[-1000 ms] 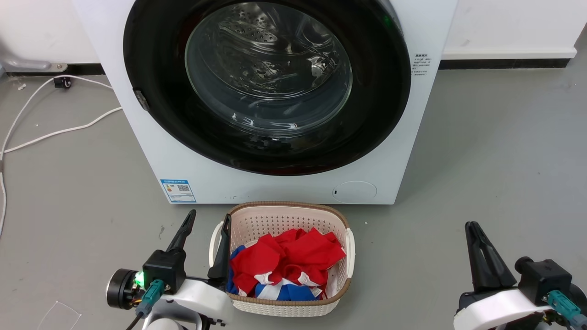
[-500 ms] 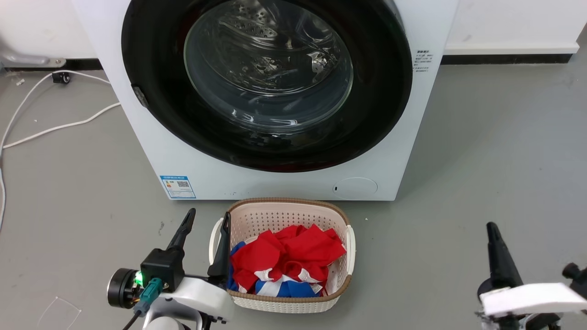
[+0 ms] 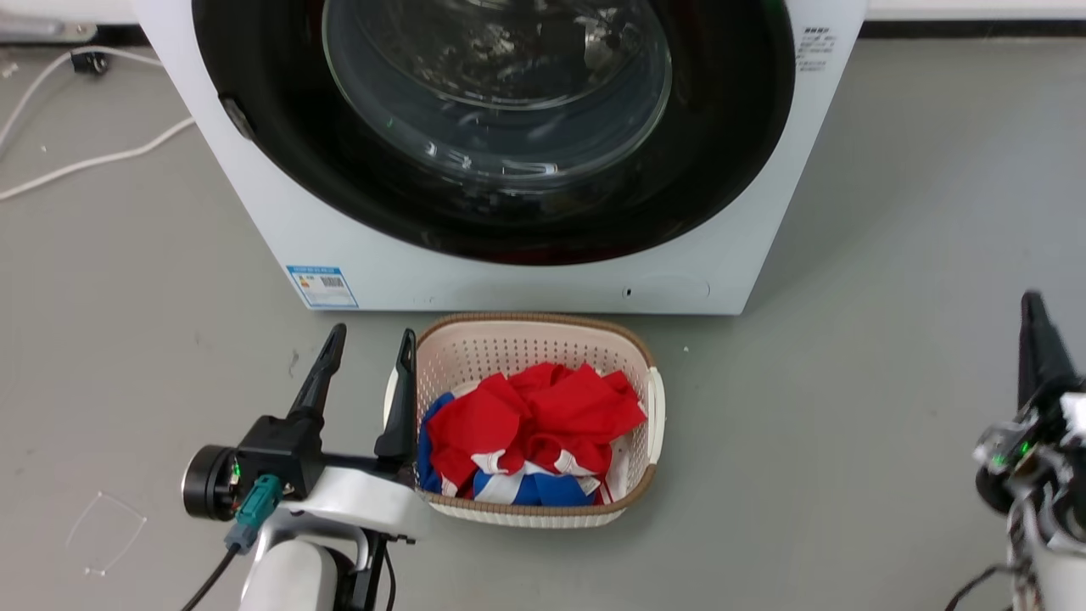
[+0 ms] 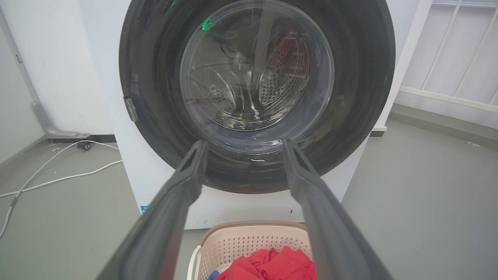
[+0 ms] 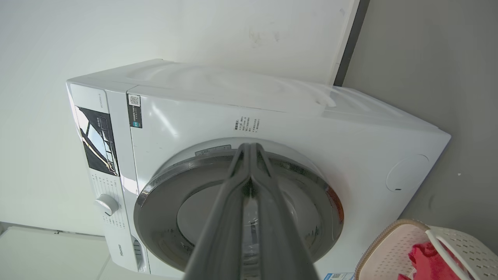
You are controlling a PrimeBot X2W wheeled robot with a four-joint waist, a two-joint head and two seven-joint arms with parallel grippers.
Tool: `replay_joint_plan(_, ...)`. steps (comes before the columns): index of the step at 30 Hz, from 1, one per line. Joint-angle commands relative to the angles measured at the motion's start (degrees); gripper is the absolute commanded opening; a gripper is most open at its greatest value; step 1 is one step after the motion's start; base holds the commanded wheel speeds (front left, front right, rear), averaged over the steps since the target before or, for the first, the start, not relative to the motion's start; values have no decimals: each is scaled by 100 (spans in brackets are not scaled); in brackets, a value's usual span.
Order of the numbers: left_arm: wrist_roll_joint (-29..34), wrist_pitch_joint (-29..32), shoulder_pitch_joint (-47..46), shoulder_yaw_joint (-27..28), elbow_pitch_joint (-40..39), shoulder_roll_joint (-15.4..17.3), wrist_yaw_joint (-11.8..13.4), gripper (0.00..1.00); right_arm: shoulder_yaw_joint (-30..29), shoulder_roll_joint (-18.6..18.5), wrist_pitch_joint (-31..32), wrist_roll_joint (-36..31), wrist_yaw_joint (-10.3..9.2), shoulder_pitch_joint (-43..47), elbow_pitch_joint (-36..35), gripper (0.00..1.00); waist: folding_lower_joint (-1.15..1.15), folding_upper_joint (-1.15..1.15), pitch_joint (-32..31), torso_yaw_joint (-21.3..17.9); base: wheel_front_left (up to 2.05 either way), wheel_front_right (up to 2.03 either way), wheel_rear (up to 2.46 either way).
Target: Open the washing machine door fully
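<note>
Left wrist view looks along the left gripper [image 4: 244, 143]: its two long dark fingers stand well apart with nothing between them. Right wrist view has the right gripper [image 5: 249, 146] with its fingers pressed together along their length, holding nothing.

Seen from the head, the left gripper sits at 7 o'clock and its inner finger is just beside the left handle of a pale perforated plastic basket [image 3: 530, 321] with a brown woven rim; I cannot tell whether they touch. The right gripper stands at 4 o'clock by the picture's edge, over the smooth grey floor [image 3: 891, 212] and well apart from everything else.

Beyond both grippers, at 12 o'clock, is the washing machine door [image 3: 721, 127] — a large round glossy black disc with a clear domed glass window in its centre. It lies closed against the front of the big white boxy washing machine [image 3: 280, 221], and a perforated steel drum [image 4: 280, 81] shows through the glass. Neither gripper touches the door.

Low on the machine's front, a small blue label [image 3: 321, 286] sits at the door's 7 o'clock and a faint round cap [image 3: 670, 288] at its 5 o'clock. The basket rests on the floor at the machine's 6 o'clock, just before it, and holds crumpled red, blue and white cloth [image 3: 534, 424]. A thin white cable [image 3: 85, 161] trails over the floor at 10 o'clock.
</note>
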Motion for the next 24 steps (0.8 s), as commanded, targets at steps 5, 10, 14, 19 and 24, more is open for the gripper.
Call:
replay_joint_plan(5,-42,-15,-248,-7,-179,-18,-27,100,-256,-518,680,551,1,-1132,661,0,0,0,476,92,0,0,0)
replay_joint_plan(10,-58,-15,-404,-92,-308,-23,-44,100,-46,-997,1306,561,1,-2132,1271,0,0,0,807,174,0,0,0)
replay_joint_plan(14,-122,-15,-531,-202,-415,-27,-54,100,116,-1298,1796,582,1,-2924,1775,0,0,0,1036,268,0,0,0)
replay_joint_plan(19,-186,-15,-704,-364,-564,-28,-8,100,414,-1530,2226,364,1,-3939,2360,0,0,0,1371,396,0,0,0)
replay_joint_plan(24,-241,-15,-890,-500,-687,-29,29,100,810,-1557,2500,-76,1,-4892,2865,0,0,0,1668,499,0,0,0)
